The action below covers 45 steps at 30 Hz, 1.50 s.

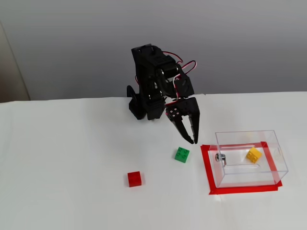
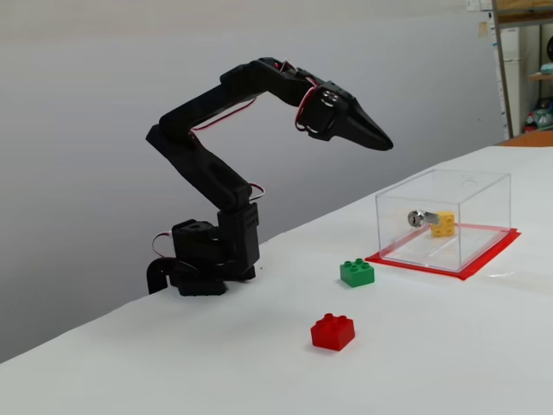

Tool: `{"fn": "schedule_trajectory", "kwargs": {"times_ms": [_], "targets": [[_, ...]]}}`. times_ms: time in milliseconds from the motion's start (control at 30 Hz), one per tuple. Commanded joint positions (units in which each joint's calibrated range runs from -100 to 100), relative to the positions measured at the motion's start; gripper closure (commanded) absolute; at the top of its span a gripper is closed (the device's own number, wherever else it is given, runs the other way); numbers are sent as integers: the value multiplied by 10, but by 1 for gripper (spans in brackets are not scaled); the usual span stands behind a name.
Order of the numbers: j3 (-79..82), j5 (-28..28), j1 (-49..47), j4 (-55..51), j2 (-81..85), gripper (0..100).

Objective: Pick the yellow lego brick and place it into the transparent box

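Note:
The yellow lego brick (image 1: 253, 155) lies inside the transparent box (image 1: 249, 176), near its far right side; it also shows through the box wall in the other fixed view (image 2: 443, 223). The box (image 2: 484, 216) stands on the white table with a small metal fitting (image 1: 220, 157) on its left wall. My black gripper (image 1: 194, 141) hangs in the air left of the box, above the table, with its jaws together and nothing between them. In the side fixed view the gripper (image 2: 385, 143) points toward the box from well above it.
A green brick (image 1: 182, 154) lies on the table just left of the box, also seen in the side fixed view (image 2: 357, 272). A red brick (image 1: 135, 178) lies further left and nearer (image 2: 333, 331). Red tape (image 1: 206, 167) frames the box. The arm base (image 2: 207, 259) stands at the table's back edge.

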<state>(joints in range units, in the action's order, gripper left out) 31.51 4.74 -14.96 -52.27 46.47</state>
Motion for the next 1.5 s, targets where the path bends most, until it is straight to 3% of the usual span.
{"fn": "schedule_trajectory", "kwargs": {"times_ms": [0,400,633,1467], "targets": [[47,-2,66,4,57,99],[260,-5,183,7,158,99],[396,-46,238,7,264,99],[662,-44,202,-2,515,99]]}}
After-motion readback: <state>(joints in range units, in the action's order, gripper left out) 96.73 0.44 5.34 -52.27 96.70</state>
